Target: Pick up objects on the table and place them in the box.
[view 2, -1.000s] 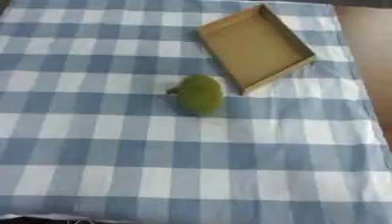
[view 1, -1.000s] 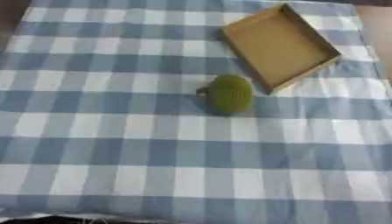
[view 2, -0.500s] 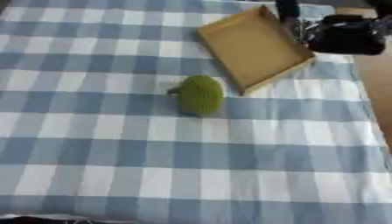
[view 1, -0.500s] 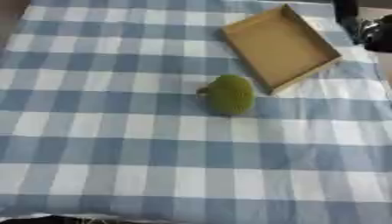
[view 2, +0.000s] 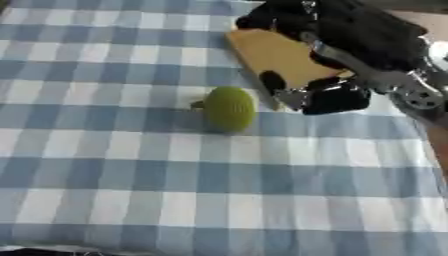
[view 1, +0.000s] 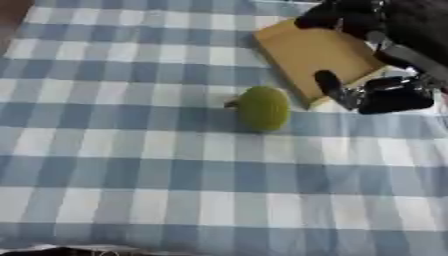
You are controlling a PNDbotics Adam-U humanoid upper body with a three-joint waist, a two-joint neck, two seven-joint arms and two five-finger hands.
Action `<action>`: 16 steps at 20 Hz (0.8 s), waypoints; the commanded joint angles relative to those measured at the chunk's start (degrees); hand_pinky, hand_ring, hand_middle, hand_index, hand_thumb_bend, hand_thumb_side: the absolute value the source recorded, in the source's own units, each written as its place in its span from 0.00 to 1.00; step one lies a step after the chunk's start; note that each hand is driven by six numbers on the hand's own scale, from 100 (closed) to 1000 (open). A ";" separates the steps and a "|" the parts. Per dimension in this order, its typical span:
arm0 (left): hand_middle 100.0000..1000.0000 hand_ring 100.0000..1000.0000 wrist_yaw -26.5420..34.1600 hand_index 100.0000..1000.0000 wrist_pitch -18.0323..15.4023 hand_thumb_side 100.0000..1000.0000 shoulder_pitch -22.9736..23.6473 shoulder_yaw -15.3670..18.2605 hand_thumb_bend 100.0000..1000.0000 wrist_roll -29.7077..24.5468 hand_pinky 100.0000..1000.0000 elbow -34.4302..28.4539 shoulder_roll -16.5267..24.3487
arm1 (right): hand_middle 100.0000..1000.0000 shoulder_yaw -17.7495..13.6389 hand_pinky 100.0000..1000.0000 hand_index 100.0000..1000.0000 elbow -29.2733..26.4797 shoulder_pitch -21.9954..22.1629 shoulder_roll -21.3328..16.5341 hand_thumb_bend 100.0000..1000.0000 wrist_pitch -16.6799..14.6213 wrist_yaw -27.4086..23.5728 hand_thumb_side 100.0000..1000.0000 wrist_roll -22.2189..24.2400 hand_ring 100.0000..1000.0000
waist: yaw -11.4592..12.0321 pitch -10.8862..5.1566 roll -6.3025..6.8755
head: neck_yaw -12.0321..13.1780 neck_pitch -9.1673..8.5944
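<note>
A green, rough-skinned oval fruit (view 1: 262,107) with a short stem lies on the blue checked cloth, just left of the box's near corner. The shallow brown cardboard box (view 1: 308,50) lies tilted at the upper right, its inside bare where visible. My right hand (view 1: 394,95) comes in from the upper right and hovers over the box's near edge, open. One dark finger (view 1: 328,85) points left, its tip a short gap away from the fruit. The arm hides the box's right side. My left hand shows in neither view.
The blue and white checked cloth (view 1: 131,150) covers most of the table. Its front edge (view 1: 52,250) runs along the bottom. A brown strip (view 2: 437,145) shows past the cloth's right side.
My right hand has come in from the upper right and moved down and left across the box, ending close to the fruit. Fruit and box have not moved.
</note>
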 commanded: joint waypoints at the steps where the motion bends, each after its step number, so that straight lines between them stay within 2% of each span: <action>1: 0.56 0.56 0.32 0.76 -0.06 0.41 -0.52 0.22 0.11 -0.24 0.55 -0.83 1.60 | 0.80 1.31 0.94 0.97 -0.75 -1.78 0.13 0.00 2.06 -2.27 0.12 2.78 1.00 | -0.01 -1.31 0.22 | -0.13 -0.55; 6: 0.56 0.56 0.49 0.76 -0.04 0.41 -0.50 0.17 0.10 -0.38 0.55 -0.83 1.61 | 0.82 3.86 0.96 0.98 -0.73 -4.64 2.39 0.00 6.37 -6.17 0.12 7.18 1.00 | -0.07 -1.46 0.26 | -0.18 -0.50; 7: 0.56 0.56 0.51 0.75 0.00 0.42 -0.46 0.14 0.10 -0.42 0.55 -0.83 1.59 | 0.82 4.20 0.97 0.99 -0.51 -5.10 2.82 0.00 7.30 -6.59 0.21 8.11 1.00 | -0.09 -1.47 0.26 | -0.21 -0.50; 8: 0.56 0.56 0.53 0.75 0.03 0.42 -0.43 0.12 0.10 -0.46 0.55 -0.83 1.57 | 0.82 4.56 0.97 0.99 -0.14 -5.56 3.34 0.00 8.23 -6.97 0.25 9.04 1.00 | -0.11 -1.48 0.25 | -0.22 -0.49; 12: 0.56 0.56 0.60 0.75 0.11 0.42 -0.37 0.12 0.10 -0.52 0.55 -0.83 1.54 | 0.82 5.04 0.99 1.00 0.67 -7.29 5.40 0.00 12.00 -8.98 0.61 12.81 1.00 | -0.25 -1.50 0.23 | -0.10 -0.40; 16: 0.56 0.56 0.63 0.75 0.17 0.42 -0.36 0.09 0.10 -0.57 0.55 -0.83 1.50 | 0.82 5.41 0.99 1.00 1.49 -8.10 6.93 0.00 15.54 -11.14 0.68 16.35 1.00 | -0.32 -1.48 0.23 | -0.08 -0.35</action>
